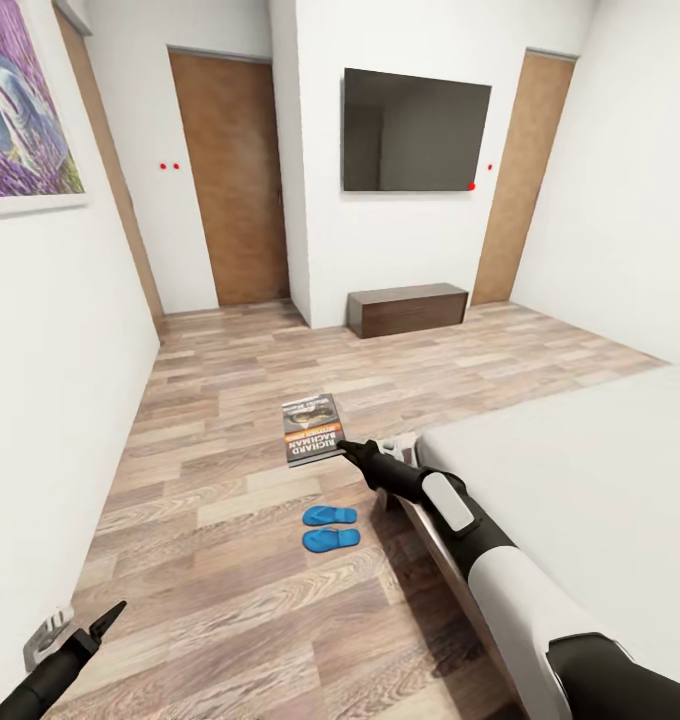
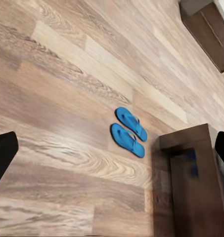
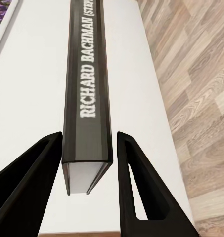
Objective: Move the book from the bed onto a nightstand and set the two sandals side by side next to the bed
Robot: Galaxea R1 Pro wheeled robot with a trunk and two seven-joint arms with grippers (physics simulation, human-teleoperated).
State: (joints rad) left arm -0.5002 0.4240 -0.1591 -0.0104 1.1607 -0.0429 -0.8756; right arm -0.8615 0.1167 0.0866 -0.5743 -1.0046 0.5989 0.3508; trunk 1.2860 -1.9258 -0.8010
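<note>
Bright blue sandals point(image 1: 330, 527) lie on the brown wood-plank floor point(image 1: 230, 600). The book point(image 1: 311, 428) is dark grey with an orange band and white lettering. The bed point(image 1: 600, 480) is pale grey.

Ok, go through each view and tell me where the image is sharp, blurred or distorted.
Head view: wide-angle stretch, walls and doors lean outward; book and sandals are crisp. Left wrist view: sandals sharp, dark wooden furniture at the edge smeared. Right wrist view: spine lettering legible, fingers up close, soft floor grain.
</note>
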